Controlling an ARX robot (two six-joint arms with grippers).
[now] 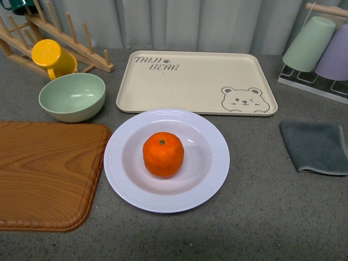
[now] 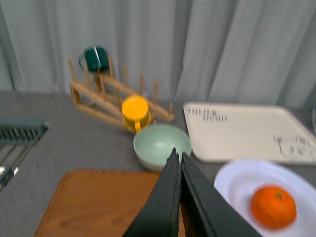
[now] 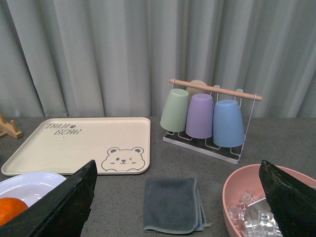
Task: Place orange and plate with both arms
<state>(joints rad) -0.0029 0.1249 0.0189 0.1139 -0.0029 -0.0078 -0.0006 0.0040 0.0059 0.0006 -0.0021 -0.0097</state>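
The orange [image 1: 163, 154] rests in the middle of the white plate [image 1: 166, 196], which lies on the grey table in front of the beige bear tray [image 1: 197, 82]. Neither arm shows in the front view. In the left wrist view my left gripper [image 2: 177, 154] is shut with nothing between its fingers, raised over the wooden board [image 2: 98, 202], with the plate [image 2: 237, 180] and orange [image 2: 273, 207] beside it. My right gripper [image 3: 177, 170] stands wide open above the grey cloth [image 3: 171, 204]; the plate's edge [image 3: 29, 183] and a sliver of orange [image 3: 9, 210] show past one finger.
A pale green bowl [image 1: 72, 96], a yellow mug [image 1: 53, 58] and a wooden rack [image 1: 49, 38] stand at the back left. The cutting board [image 1: 46, 174] lies left of the plate. A cup rack [image 3: 210, 118] and a pink bowl of ice [image 3: 252, 207] are on the right.
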